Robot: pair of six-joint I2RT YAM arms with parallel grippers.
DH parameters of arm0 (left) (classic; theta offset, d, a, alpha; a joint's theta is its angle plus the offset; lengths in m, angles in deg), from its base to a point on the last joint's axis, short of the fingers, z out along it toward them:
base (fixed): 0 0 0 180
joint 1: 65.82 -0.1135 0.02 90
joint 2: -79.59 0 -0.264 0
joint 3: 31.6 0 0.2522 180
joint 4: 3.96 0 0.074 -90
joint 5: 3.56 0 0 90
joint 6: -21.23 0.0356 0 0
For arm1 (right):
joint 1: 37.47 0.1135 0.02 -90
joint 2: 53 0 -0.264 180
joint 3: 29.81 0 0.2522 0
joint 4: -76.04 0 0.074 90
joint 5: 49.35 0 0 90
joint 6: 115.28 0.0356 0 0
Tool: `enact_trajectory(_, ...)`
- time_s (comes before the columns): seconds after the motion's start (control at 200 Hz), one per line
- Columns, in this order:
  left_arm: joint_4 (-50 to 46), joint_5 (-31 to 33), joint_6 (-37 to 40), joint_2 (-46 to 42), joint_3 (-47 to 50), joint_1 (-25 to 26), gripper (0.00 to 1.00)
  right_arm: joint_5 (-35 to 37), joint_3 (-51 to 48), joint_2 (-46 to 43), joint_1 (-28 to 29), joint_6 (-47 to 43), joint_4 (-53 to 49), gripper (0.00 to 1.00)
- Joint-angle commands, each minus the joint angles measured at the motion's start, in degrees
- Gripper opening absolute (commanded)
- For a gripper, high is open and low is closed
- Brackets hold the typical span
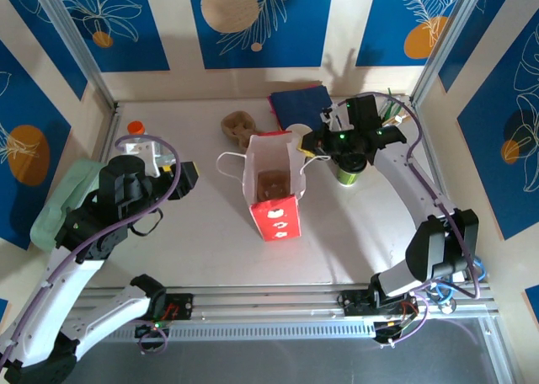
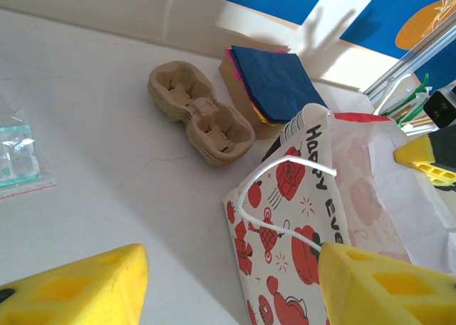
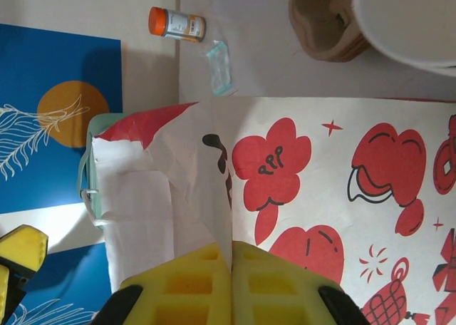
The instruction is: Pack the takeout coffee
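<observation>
Right hand (image 3: 231, 259) pinches the bag (image 3: 320, 168); left hand (image 2: 231, 269) gapes above white table (image 2: 92, 111).

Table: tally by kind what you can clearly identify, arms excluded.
Paper bag: 1
Cardboard cup carrier stack: 1
Napkin stack: 1
Green cup: 1
Orange-capped bottle: 1
Plastic packet: 1
Utensil bunch: 1
Total: 7
</observation>
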Motion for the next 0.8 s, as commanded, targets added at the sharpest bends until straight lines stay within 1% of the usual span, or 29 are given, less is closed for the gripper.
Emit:
enact_trajectory(0.0,0.4,0.7,-0.3,-0.5,0.9,0.1,0.64,-1.5,2.0,0.5,-0.9,-5.0,-4.0,0.15)
enact_trajectory(0.095,0.8,0.5,-0.4,-0.4,0.8,0.1,0.64,1.0,3.5,0.1,-1.1,-6.3,-6.8,0.27)
enact_trajectory(0.235,1.1,0.4,-0.2,0.0,0.7,0.1,0.64,3.5,6.5,-0.4,-1.9,-8.2,-12.4,0.38)
enact_trajectory(0.555,1.5,1.9,1.7,0.9,0.4,0.1,0.65,16.3,13.7,-5.9,-3.6,-12.2,-26.8,0.53)
enact_trajectory(0.67,1.0,2.5,2.2,1.6,0.8,0.1,0.65,21.2,15.6,-7.5,-4.3,-13.4,-32.7,0.55)
enact_trajectory(0.795,1.1,3.4,3.5,1.7,2.5,0.0,0.68,25.0,15.0,-10.4,-5.9,-14.1,-35.0,0.59)
